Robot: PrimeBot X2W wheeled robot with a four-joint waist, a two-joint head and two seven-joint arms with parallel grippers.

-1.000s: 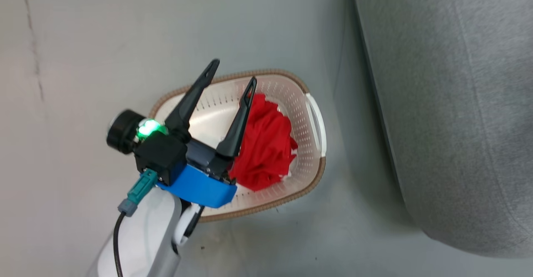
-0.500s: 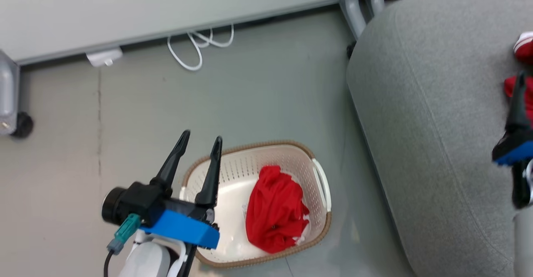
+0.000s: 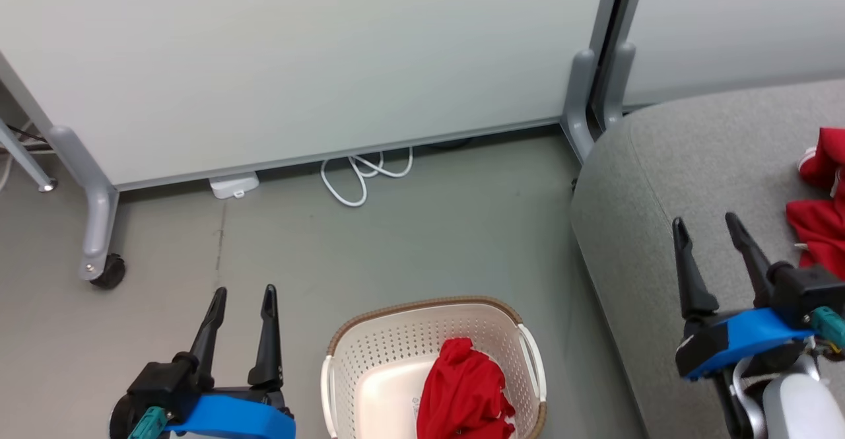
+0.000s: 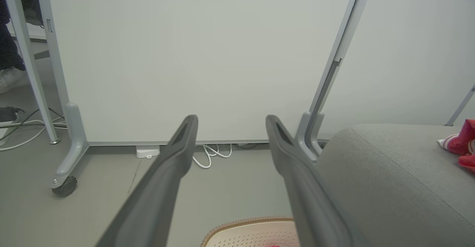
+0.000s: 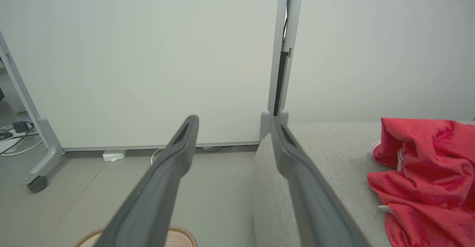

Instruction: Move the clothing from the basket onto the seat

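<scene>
- Left gripper (image 3: pixel 245 291) hangs over the floor (image 3: pixel 396 247) just left of the basket (image 3: pixel 422 305), its two fingers spread wide with nothing between them.
- Right gripper (image 3: pixel 704 220) hovers above the near edge of the seat (image 3: pixel 647 175), likewise spread wide and empty.
- One red garment (image 3: pixel 465 393) lies bunched in the right half of the basket, close to its right wall. A second red garment (image 3: pixel 818 228) already lies on the seat, just right of the right gripper.
- From the left gripper, the garment in the basket lies to the right and back toward the robot, lower than the fingertips. The basket's left wall and bare bottom are between them.
- From the right gripper, the same garment lies to the left and well down, at floor level.
- I judge the left gripper the nearer one, since it is beside the basket. Both grippers point away from the garment, toward the wall panels (image 3: pixel 330 63), so either would have to tip down and turn inward.
- The heap's long axis runs away from the robot, up the head view, with its peak at the far end. Its near end is cut off by the bottom edge, so its full length cannot be told.
- The basket's white handles (image 3: pixel 531 360) sit on its left and right walls, which suggests its long axis runs across the view.
</scene>
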